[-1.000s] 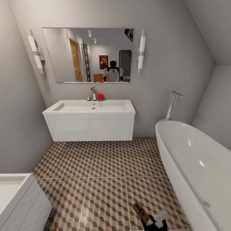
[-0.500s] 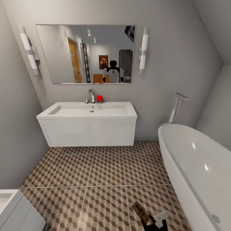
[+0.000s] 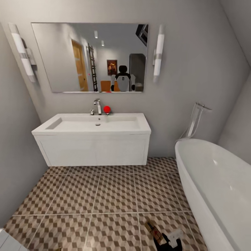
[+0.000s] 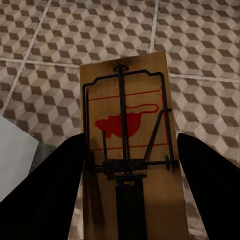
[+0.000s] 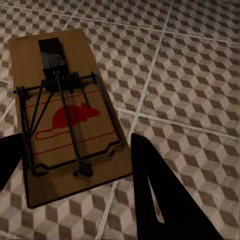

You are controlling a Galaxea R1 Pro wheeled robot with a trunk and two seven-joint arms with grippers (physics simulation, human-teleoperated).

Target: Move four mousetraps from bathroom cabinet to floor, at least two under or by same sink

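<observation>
In the left wrist view a mousetrap [image 4: 127, 135], a brown wooden board with a red mouse print and dark wire, sits clamped between my left gripper's [image 4: 127, 200] dark fingers [image 4: 50, 200] above the cube-patterned bathroom floor [image 4: 200, 45]. My right gripper [image 5: 75, 180] is shut on a second mousetrap [image 5: 70, 115]; this gripper [image 3: 170, 241] and its mousetrap [image 3: 153, 230] also show low in the head view, over the floor [image 3: 104, 195]. The white sink [image 3: 94, 123] on its wall-hung vanity stands ahead against the far wall. The cabinet is mostly out of view.
A white oval bathtub [image 3: 216, 181] runs along the right side. A chrome faucet [image 3: 97, 106] and a small red object [image 3: 107, 109] stand on the sink's back edge, under a wide mirror [image 3: 87, 57]. A white corner [image 3: 7, 241] pokes in at lower left.
The camera has advanced toward the sink, which looks larger and lower. The white unit at lower left has nearly slid out of the picture. My right gripper keeps its place, still holding its trap.
</observation>
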